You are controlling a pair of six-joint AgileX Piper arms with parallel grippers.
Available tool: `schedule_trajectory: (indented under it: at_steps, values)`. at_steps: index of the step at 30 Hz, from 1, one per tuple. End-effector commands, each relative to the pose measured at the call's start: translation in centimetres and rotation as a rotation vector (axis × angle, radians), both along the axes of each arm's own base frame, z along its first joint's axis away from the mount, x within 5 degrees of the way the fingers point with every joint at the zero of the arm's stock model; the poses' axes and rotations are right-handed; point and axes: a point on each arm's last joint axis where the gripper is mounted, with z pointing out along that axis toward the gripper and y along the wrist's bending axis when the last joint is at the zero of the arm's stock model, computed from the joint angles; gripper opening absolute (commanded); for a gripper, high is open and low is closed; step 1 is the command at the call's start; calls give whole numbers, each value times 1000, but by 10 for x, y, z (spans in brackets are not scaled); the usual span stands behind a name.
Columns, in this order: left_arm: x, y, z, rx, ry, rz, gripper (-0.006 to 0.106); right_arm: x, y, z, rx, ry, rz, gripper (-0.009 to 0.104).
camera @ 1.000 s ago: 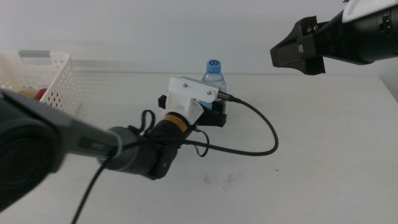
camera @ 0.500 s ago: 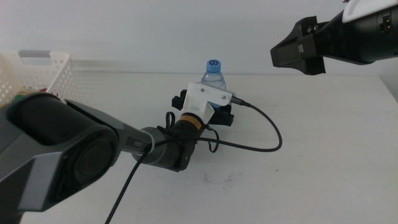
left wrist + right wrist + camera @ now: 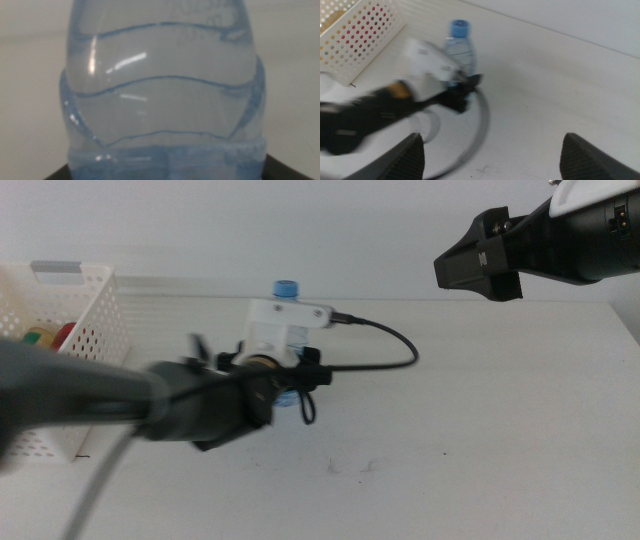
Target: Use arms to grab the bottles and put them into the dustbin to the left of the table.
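Both left gripper [image 3: 285,385] jaws clamp the water bottle [image 3: 162,90]; right jaws gape.

The bench [image 3: 500,410] is plain white, with a few faint dark scuffs near its front. The dustbin [image 3: 85,310] is white too, its sides dotted with rows of small holes, and red, green and yellowish patches show inside it. The water bottle [image 3: 285,292] is clear with a pale blue tint, a blue cap and wavy blue ridges across its body. The left pincer [image 3: 280,380] is black under a white camera block with an orange ring. The right pincer [image 3: 478,255] is black.
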Motion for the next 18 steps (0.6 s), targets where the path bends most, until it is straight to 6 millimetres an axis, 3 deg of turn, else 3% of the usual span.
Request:
schedule_trajectory:
  at_steps: [1,5,8,12,18]
  values:
    - [-27,17,41,-15,8,31,-2,-2,-1,3,0,-16,5,92]
    - [-70,50,83,59,13,36,-2,-2,-1,3,0,-16,5,92]
    - [-87,66,105,191,-21,-3,-2,-2,-1,3,0,-16,5,93]
    - [-97,79,128,195,-71,49,-2,-2,-1,3,0,-16,5,93]
    - [-98,84,129,199,-73,82,-2,-2,-1,3,1,-15,4,93]
